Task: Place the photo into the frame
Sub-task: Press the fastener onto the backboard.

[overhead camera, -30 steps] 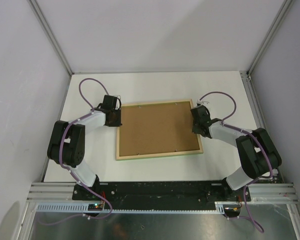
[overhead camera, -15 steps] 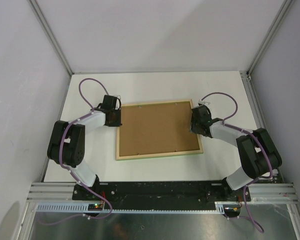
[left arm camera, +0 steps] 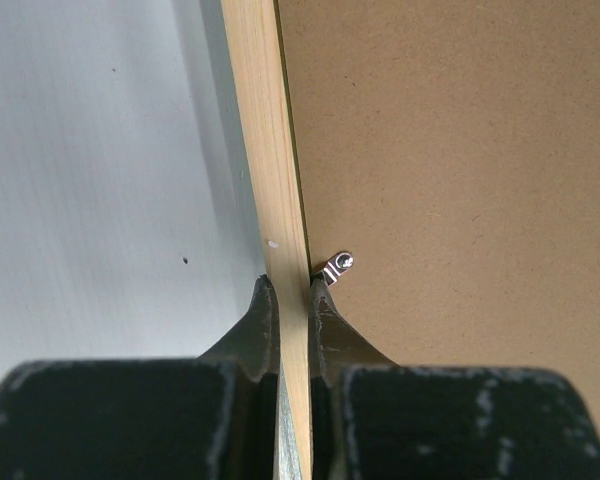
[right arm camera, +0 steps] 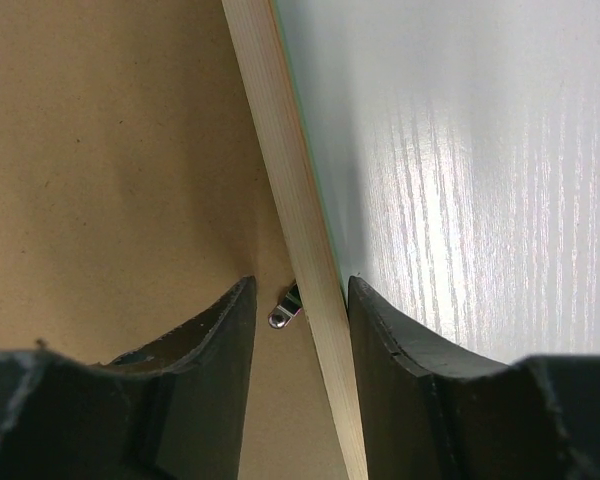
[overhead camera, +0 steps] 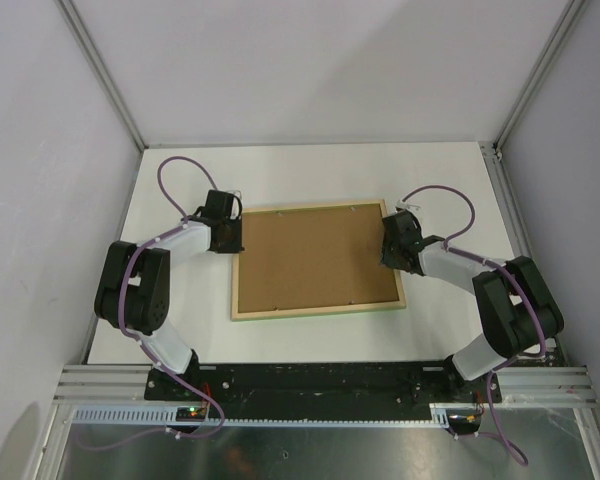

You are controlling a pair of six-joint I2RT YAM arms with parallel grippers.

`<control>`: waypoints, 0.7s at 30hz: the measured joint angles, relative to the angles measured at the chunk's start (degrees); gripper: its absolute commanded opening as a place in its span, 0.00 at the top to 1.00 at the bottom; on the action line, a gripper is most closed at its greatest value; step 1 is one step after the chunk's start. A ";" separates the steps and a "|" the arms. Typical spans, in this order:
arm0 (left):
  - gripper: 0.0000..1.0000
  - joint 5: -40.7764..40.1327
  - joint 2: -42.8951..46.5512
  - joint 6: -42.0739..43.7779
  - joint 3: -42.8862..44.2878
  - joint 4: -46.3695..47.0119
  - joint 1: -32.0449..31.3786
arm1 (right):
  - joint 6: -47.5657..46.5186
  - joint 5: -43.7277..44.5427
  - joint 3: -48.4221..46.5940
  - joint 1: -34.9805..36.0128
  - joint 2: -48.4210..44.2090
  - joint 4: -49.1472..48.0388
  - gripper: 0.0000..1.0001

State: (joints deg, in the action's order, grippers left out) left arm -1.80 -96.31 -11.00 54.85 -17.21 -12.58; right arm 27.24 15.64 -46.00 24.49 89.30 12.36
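Frame (overhead camera: pixel 310 309) face down mid-table (overhead camera: pixel 310 175), board (overhead camera: pixel 315 255) seated inside; photo hidden, presumably beneath. Left hand (left arm camera: pixel 292 285) clenched on frame's left rail; right hand (right arm camera: pixel 300 290) released, straddling right rail beside clip (right arm camera: pixel 285 312). Probably left: securing clips, flipping frame.

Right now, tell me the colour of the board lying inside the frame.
Plain brown, unpatterned. The backing board shows best in the top external view.

Open tabletop (overhead camera: pixel 310 175) beyond frame (overhead camera: pixel 315 308)
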 measured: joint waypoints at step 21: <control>1.00 0.07 0.00 -0.04 0.00 -0.02 0.17 | -0.31 2.97 -1.55 0.31 0.55 3.63 0.51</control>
State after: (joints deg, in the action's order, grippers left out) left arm -1.74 -96.31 -11.05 54.85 -17.23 -12.40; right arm 26.94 18.61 -47.55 24.80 89.84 15.99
